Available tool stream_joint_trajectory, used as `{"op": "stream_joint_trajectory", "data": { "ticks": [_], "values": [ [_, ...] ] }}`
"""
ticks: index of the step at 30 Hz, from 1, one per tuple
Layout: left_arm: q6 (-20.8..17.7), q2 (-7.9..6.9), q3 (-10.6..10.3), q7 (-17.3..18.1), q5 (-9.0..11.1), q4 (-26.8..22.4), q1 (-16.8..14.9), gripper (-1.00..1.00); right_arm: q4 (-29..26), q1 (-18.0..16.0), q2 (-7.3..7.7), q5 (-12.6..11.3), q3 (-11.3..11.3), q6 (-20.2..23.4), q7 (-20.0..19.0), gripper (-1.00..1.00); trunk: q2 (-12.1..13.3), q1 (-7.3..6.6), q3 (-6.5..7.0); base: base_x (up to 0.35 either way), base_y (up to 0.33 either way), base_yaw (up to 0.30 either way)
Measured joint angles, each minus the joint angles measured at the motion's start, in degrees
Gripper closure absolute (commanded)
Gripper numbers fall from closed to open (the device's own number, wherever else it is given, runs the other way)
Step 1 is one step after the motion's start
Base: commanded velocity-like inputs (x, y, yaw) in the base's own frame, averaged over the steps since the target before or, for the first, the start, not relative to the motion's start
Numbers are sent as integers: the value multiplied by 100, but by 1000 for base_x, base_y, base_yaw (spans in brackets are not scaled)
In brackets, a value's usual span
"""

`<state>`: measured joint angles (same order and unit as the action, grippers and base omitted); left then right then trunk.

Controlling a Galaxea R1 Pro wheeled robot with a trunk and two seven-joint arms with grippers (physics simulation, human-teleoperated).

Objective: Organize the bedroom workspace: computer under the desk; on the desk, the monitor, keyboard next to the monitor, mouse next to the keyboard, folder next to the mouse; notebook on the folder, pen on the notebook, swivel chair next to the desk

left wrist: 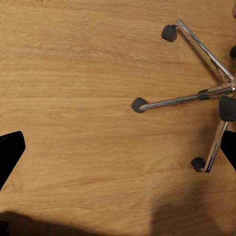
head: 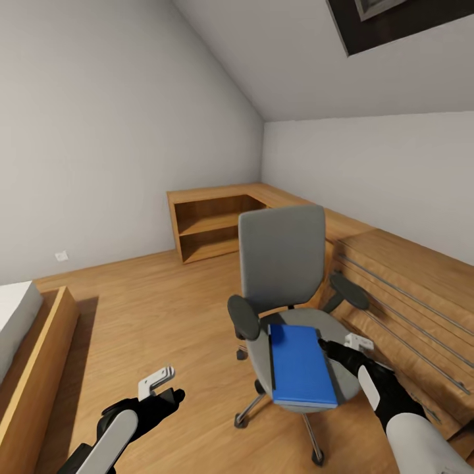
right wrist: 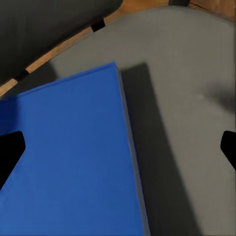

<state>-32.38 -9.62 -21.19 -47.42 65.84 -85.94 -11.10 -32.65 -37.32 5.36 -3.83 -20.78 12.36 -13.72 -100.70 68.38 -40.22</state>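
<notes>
The grey swivel chair [head: 283, 263] stands on the wood floor, its seat facing me. A blue folder [head: 299, 365] lies flat on the seat. My right gripper [head: 337, 350] hovers open just over the folder's right edge. Seen from the right wrist, the folder [right wrist: 69, 162] and the grey seat [right wrist: 182, 123] lie between the spread fingertips [right wrist: 11, 156] of that gripper [right wrist: 118, 152]. My left gripper [head: 168, 390] hangs open low over the floor, left of the chair. The left wrist view looks past that gripper [left wrist: 118, 152] at the chair's chrome base [left wrist: 206, 93] and its casters.
A light-wood chest with long bar handles [head: 408, 296] stands to the right of the chair. A low open wooden shelf unit [head: 210, 230] lines the back wall. A bed in a wooden frame [head: 26, 349] is at the left. Bare floor [head: 158, 296] stretches between bed and chair.
</notes>
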Motion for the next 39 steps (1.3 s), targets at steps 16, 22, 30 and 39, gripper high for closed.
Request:
{"op": "stream_joint_trajectory", "data": {
  "ticks": [16, 22, 30, 39],
  "values": [
    [2, 9, -14, 6, -341, 12, 0, -100, -601, 171, -172, 318, 28, -176, 27, -100, 0, 0, 0, 216, 0, 0],
    [4, 9, -15, 8, -358, 14, 0, -100, -599, 175, -179, 371, 29, -194, 29, -100, 0, -2, 0, 262, 0, 0],
    [-1, 3, -15, 10, -361, 14, 0, -100, -588, 176, -181, 388, 30, -194, 30, -100, 0, -1, 0, 236, 0, 0],
    [-2, 6, -20, -3, -376, 13, 0, -100, -579, 176, -181, 390, 70, -185, 25, -100, 0, 0, 0, 100, 0, 0]
  ]
}}
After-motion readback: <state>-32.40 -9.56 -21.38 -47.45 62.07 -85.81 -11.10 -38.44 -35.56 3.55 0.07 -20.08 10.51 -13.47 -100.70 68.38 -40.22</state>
